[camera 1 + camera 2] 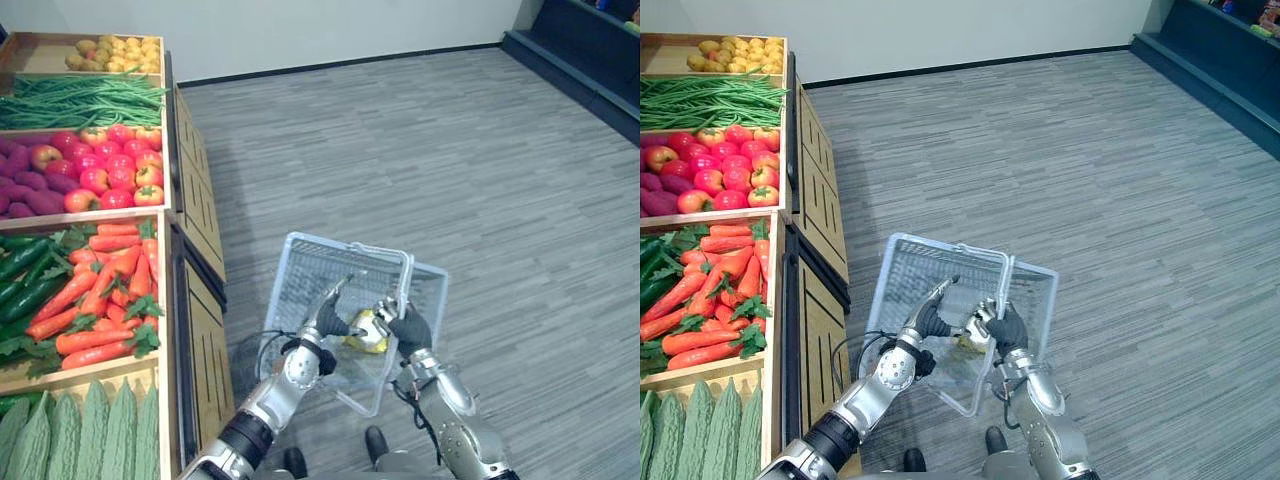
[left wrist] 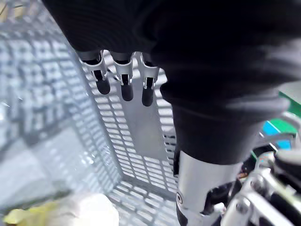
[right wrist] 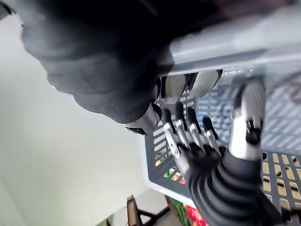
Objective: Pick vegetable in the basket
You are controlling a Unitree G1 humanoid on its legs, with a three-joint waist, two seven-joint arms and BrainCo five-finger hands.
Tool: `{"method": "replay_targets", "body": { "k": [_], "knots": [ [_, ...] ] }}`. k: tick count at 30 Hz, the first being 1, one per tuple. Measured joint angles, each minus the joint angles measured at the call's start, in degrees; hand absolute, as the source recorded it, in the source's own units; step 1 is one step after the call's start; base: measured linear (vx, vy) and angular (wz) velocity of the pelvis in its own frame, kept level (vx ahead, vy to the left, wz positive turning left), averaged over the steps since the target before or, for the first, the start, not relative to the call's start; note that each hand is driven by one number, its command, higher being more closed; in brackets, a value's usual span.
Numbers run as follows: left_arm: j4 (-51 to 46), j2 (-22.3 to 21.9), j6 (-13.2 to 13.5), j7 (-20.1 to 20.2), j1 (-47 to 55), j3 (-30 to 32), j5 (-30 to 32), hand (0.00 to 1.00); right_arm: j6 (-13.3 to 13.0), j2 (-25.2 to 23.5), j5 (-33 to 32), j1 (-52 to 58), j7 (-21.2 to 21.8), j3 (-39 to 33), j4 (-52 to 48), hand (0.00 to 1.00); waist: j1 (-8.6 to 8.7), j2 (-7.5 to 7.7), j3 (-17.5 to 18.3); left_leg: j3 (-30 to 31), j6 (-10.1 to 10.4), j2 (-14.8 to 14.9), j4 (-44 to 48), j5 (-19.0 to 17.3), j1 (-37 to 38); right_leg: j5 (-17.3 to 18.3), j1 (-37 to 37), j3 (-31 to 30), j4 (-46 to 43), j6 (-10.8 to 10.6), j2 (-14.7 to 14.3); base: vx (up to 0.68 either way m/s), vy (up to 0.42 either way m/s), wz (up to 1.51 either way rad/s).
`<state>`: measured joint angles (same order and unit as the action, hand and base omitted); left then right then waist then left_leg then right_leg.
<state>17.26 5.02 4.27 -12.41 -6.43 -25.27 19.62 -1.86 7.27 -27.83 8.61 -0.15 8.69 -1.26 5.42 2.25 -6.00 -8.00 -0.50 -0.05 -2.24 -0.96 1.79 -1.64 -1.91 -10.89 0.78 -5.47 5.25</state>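
Vegetable — yellow — lies in the basket, left hand at its nine o'clock with fingers straight, right hand at three o'clock clamped round the handle.

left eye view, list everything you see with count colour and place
basket: one, pale grey mesh, held before the robot
vegetable: one, yellow-white, inside basket, type unclear
potatoes: pile, yellow, farthest crate
green beans: pile, green, next crate
apples: pile, red, third crate
purple vegetables: several, purple, left of apples
carrots: pile, orange, fourth crate
cucumbers: several, dark green, left of carrots
bitter gourds: row, pale green, nearest crate
stand: one, wood, robot's left
left hand: one, silver, fingers straight over basket
right hand: one, dark-covered, curled round basket handle
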Motion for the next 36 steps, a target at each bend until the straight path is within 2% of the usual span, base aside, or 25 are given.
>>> {"method": "replay_targets", "body": {
  "k": [7,11,14,18,20,23,24,25,26,27,28,29,30,31,32,34,35,36],
  "knots": [
    [-12.10,0.22,1.43,2.87,9.84,6.39,-8.99,0.00,0.05,-0.02,4.10,1.58,-1.47,-9.98,0.00,1.00,-0.10,-0.13,0.25,1.24,0.12,-0.07,-1.89,1.00,0.72,0.04,0.62,1.64,0.44,-0.05,0.03,-0.02,-0.031,0.10],
    [-14.29,-0.43,1.83,4.42,15.15,14.51,-14.40,0.00,0.05,-0.03,7.05,3.02,-2.27,-13.85,-0.01,1.00,-0.73,-0.30,0.52,2.00,0.16,-0.12,-3.08,1.61,0.95,0.19,0.77,2.96,0.46,-0.24,-0.17,-0.03,-0.036,0.13],
    [-14.53,-1.70,1.82,3.65,18.26,20.35,-15.82,0.00,0.05,-0.15,8.66,5.41,-2.31,-16.87,-0.01,1.00,-1.65,-0.74,1.34,3.09,0.16,-0.36,-3.09,1.62,0.69,0.50,1.03,4.04,0.44,-0.43,0.10,-0.01,-0.022,0.18],
    [-14.53,-2.66,1.83,2.04,22.08,27.88,-18.06,0.00,0.07,-1.35,12.22,8.76,-2.34,-19.76,-0.01,1.00,-2.00,-1.18,2.50,4.82,0.20,-0.70,-3.39,1.63,0.47,1.44,1.75,6.24,0.34,-0.28,0.65,0.00,-0.020,0.26],
    [-14.53,-3.15,1.83,1.56,23.22,29.56,-19.09,0.00,0.21,-2.27,13.84,9.77,-2.37,-20.67,-0.01,1.00,-2.96,-1.28,2.77,4.82,0.20,-0.81,-3.44,1.59,0.50,1.77,1.78,6.35,0.21,-0.40,0.78,0.00,-0.020,0.11],
    [-14.54,-3.93,1.80,0.85,24.66,31.13,-20.17,0.00,0.83,-3.94,16.36,10.23,-2.42,-21.33,0.00,1.00,-3.29,-0.97,2.69,5.13,0.14,-1.07,-3.12,1.01,0.72,3.82,1.41,7.28,-2.14,-0.49,1.08,0.01,-0.014,0.12],
    [-14.85,-4.28,1.80,0.82,25.51,31.50,-20.38,0.00,0.86,-4.86,17.44,10.49,-2.45,-21.34,0.00,1.00,-3.50,0.17,2.39,4.92,-0.24,-1.25,-2.41,-0.08,0.48,6.34,0.40,7.61,-5.32,-0.58,1.68,0.01,-0.010,0.15],
    [-15.04,-4.43,1.79,0.82,25.67,31.70,-20.70,0.00,0.87,-5.28,17.83,10.56,-2.47,-21.36,0.00,1.00,-3.46,0.44,2.25,4.57,-0.12,-1.37,-1.18,-0.96,0.38,7.86,-0.01,7.82,-7.31,-0.98,1.97,0.03,-0.011,0.24],
    [-15.76,-4.53,1.74,0.81,25.70,31.81,-21.30,0.00,0.88,-5.98,18.14,10.81,-2.52,-21.55,0.00,1.00,-3.45,1.80,1.63,4.06,-0.26,-1.89,2.52,-3.63,-0.63,10.58,-0.87,8.67,-11.44,-1.60,3.07,0.07,-0.027,0.36],
    [-17.09,-4.90,1.75,0.73,25.63,31.88,-21.30,0.00,0.96,-6.28,18.33,11.03,-2.80,-21.84,0.01,1.00,-3.21,2.26,1.28,3.25,-0.32,-1.60,7.21,-6.75,-1.67,11.97,-2.52,10.32,-17.77,-2.25,3.54,0.07,-0.045,0.26],
    [-17.47,-5.33,1.75,0.50,25.64,31.97,-21.29,0.00,1.17,-6.14,18.51,10.81,-2.99,-21.84,0.10,1.00,-3.65,2.04,0.93,3.23,-0.80,-1.06,8.94,-7.80,-2.48,12.06,-5.05,11.34,-23.36,-2.48,3.53,0.03,-0.041,0.14],
    [-17.93,-5.53,1.73,-0.35,25.66,31.94,-21.26,0.00,1.26,-6.48,19.40,10.94,-3.34,-21.70,0.14,1.00,-3.89,1.56,0.47,3.45,-1.38,0.17,10.82,-9.36,-1.90,9.56,-10.37,13.29,-36.02,-2.98,3.90,0.01,-0.022,0.04],
    [-18.39,-5.37,1.73,-0.53,25.65,31.86,-21.25,0.00,1.27,-6.80,19.54,11.07,-3.43,-21.55,0.14,1.00,-3.60,0.97,-0.30,3.86,-1.63,0.79,11.30,-9.85,-1.09,8.74,-12.70,14.16,-41.01,-2.34,3.90,0.09,-0.029,0.30],
    [-19.23,-5.45,1.75,-1.05,25.61,31.52,-21.24,0.00,1.38,-7.01,19.53,11.38,-3.40,-21.13,0.20,1.00,-2.92,0.64,-0.62,4.99,-2.02,2.24,12.83,-11.50,-0.35,11.07,-14.73,16.22,-43.93,-0.60,3.56,0.20,-0.042,0.33],
    [-20.33,-4.88,1.90,-1.71,25.37,31.36,-21.24,0.00,1.45,-7.01,19.51,11.36,-3.45,-21.11,0.19,1.00,-3.03,0.93,-0.61,5.51,-2.01,3.10,13.94,-12.75,0.02,12.48,-16.38,17.87,-41.83,0.01,3.46,0.28,-0.065,0.32],
    [-20.45,-3.99,2.13,-2.39,24.05,31.23,-21.23,0.00,1.13,-6.75,19.52,10.82,-3.48,-21.28,0.19,1.00,-3.07,1.08,-0.64,7.16,-1.04,3.84,15.55,-14.95,0.09,12.30,-18.83,18.21,-32.46,0.19,2.80,0.35,-0.097,0.24],
    [-20.37,-3.90,2.13,-2.77,23.38,31.22,-21.23,0.00,1.08,-6.67,19.52,10.51,-3.48,-21.36,0.18,1.00,-3.01,1.01,-0.68,7.78,-0.82,3.92,15.70,-15.33,0.03,11.60,-19.50,17.37,-29.41,0.55,2.54,0.41,-0.158,0.54],
    [-19.31,-3.86,2.25,-3.46,20.27,31.18,-21.16,0.00,1.10,-6.31,19.49,9.81,-3.63,-22.16,0.22,1.00,-2.73,0.66,-1.00,9.61,0.57,4.13,16.71,-16.28,0.17,7.64,-20.02,13.62,-20.54,1.41,1.19,0.34,-0.164,0.63]
  ]
}}
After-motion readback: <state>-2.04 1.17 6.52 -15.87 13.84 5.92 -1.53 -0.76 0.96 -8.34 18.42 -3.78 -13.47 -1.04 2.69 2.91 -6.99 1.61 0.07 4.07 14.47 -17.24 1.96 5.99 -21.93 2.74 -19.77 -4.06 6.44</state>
